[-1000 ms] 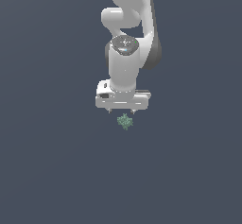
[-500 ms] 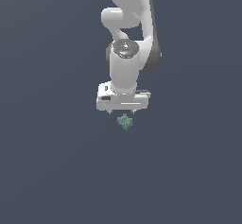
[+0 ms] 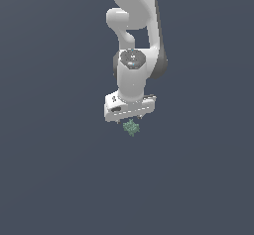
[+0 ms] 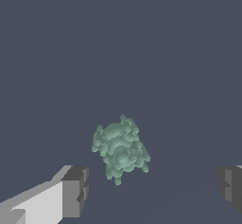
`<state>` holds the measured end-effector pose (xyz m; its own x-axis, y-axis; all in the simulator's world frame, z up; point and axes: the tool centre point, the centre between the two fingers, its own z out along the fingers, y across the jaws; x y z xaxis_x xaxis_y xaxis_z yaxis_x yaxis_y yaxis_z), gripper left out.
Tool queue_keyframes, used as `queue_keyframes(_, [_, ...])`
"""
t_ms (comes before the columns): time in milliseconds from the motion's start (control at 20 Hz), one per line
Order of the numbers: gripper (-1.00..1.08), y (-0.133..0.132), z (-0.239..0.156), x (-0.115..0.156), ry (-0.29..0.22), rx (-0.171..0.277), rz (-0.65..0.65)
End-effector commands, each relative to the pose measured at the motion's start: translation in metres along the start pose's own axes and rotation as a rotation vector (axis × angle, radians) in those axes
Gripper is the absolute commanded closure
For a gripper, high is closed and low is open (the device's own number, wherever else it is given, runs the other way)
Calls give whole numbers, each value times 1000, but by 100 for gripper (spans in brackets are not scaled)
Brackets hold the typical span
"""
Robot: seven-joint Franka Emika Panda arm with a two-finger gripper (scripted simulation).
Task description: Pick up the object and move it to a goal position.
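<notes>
The object point(image 3: 131, 127) is a tiny mottled green lump with a bumpy outline, lying on the dark grey floor just below the white arm's hand in the exterior view. In the wrist view the object point(image 4: 120, 147) sits ahead of the two dark fingertips point(image 4: 75, 192), roughly between them but apart from both. My gripper point(image 3: 129, 120) hangs right above the lump, open, with nothing held; its fingers are mostly hidden behind the white hand in the exterior view.
The flat dark grey floor point(image 3: 59, 179) spreads all around. The white arm point(image 3: 134, 35) rises from the hand toward the top of the exterior view.
The hand has come down slightly toward the green lump over the last second. The lump has stayed in place.
</notes>
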<state>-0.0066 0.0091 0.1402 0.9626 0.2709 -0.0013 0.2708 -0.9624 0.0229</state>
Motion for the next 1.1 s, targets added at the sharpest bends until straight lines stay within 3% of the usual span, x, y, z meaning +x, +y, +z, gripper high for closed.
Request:
queue_keyframes(0, [-92,-3,8,-2,0,3,-71])
queue_keyframes(550, [-92,-15,36,-12,3,17,-329])
queue_keyframes(1050, [-92,-19,45,-15,6,22,-416])
